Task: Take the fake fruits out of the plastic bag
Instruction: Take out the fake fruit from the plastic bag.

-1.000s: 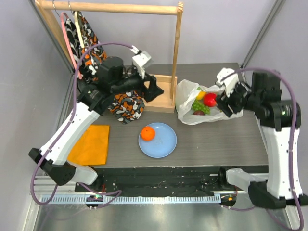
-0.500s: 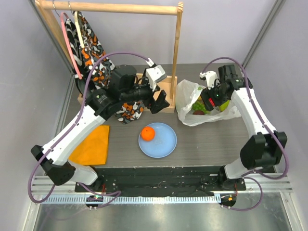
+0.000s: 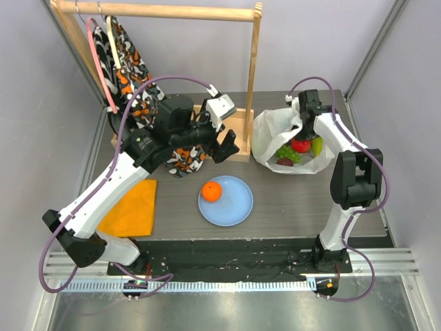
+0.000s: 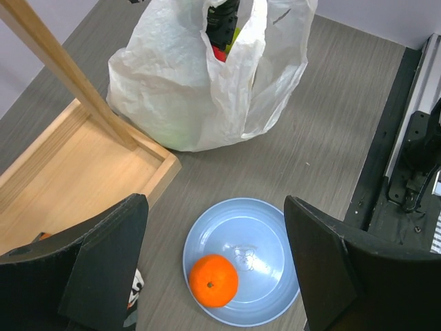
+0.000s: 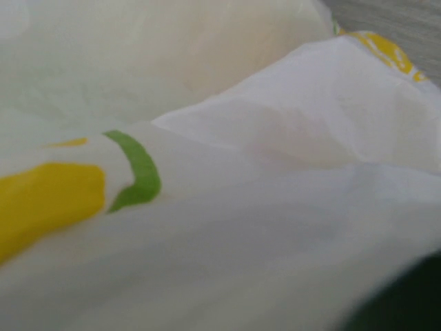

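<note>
The plastic bag lies at the back right, white and crinkly, its mouth facing the right. Inside show a red apple, a yellow-green fruit, green grapes and a dark plum. My right gripper reaches down into the bag's mouth; its jaws are hidden by plastic. The right wrist view holds mostly bag plastic with a yellow and green print. An orange rests on the light-blue plate. My left gripper hovers open above the plate, holding nothing.
A wooden rack stands at the back with its tray base and upright post just left of the bag. Patterned clothes hang on it at the left. A folded orange cloth lies at the near left.
My right arm swung from the bag's right side to behind it, and its gripper went down into the bag's mouth. My left arm shifted slightly right, then held still.
</note>
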